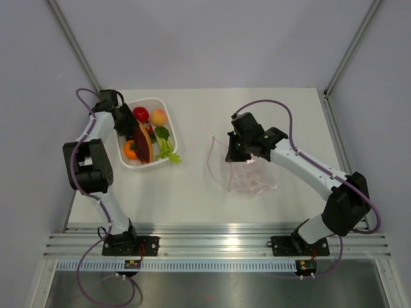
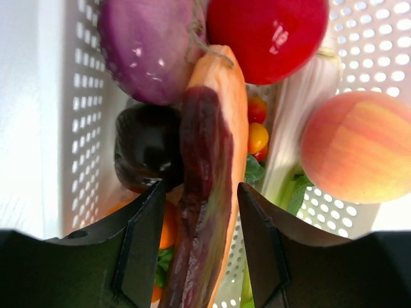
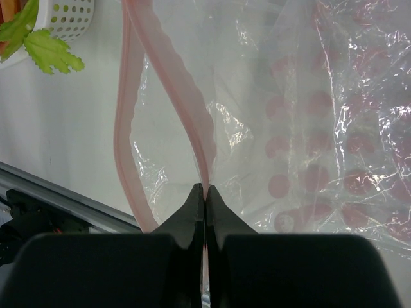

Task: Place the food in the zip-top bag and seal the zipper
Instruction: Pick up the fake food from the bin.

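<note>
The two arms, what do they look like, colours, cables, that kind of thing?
Both the left arm and the right arm have white links with bulky black joint housings, and a purple cable runs along each. The left gripper and the right gripper have plain black, wedge-shaped fingers with no visible markings.

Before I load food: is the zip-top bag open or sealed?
Open: on the zip-top bag, two zipper strips bow apart; right gripper pinches one.
</note>
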Robot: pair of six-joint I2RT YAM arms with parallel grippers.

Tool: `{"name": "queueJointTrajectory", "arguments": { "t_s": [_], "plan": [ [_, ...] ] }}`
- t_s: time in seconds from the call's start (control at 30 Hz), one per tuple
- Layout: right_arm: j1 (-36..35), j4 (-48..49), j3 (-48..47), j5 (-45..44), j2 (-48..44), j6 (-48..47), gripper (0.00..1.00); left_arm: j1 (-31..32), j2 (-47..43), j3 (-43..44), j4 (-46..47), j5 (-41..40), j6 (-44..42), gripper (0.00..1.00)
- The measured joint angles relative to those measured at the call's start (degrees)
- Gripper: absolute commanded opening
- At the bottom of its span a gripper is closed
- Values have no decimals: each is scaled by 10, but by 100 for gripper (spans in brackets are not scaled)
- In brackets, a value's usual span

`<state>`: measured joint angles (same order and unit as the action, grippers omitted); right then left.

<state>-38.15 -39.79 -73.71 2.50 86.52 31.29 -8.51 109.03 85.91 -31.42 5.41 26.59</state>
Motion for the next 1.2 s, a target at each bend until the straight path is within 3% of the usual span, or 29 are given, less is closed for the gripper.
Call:
{"name": "queueJointTrajectory", "arguments": {
  "t_s": [0.13, 0.23, 0.5, 0.77, 0.9, 1.03, 1.1, 1.2],
  "plan": [
    [0, -1, -1, 0, 3, 0, 2, 1, -3, -3, 3, 15, -2, 68],
    [0, -1, -1, 0, 3, 0, 2, 3, -30, -42, 15, 10, -9, 72],
    [0, 0, -1, 2, 7, 0, 2, 10, -176, -153, 7, 0, -28, 66],
    [-3, 0, -1, 2, 13, 0, 3, 26, -184, -230, 11, 2, -26, 57],
    [-5, 0, -1, 2, 13, 1, 2, 30, -176, -231, 18, 4, -22, 43],
    [-7, 0, -1, 2, 13, 5, 3, 35, -170, -231, 24, 14, -17, 11],
    [-9, 0, -1, 2, 13, 5, 3, 37, -171, -228, 25, 17, -20, 0],
    [-11, 0, -1, 1, 13, 6, 3, 38, -177, -216, 12, 18, -23, 0]
  ]
}}
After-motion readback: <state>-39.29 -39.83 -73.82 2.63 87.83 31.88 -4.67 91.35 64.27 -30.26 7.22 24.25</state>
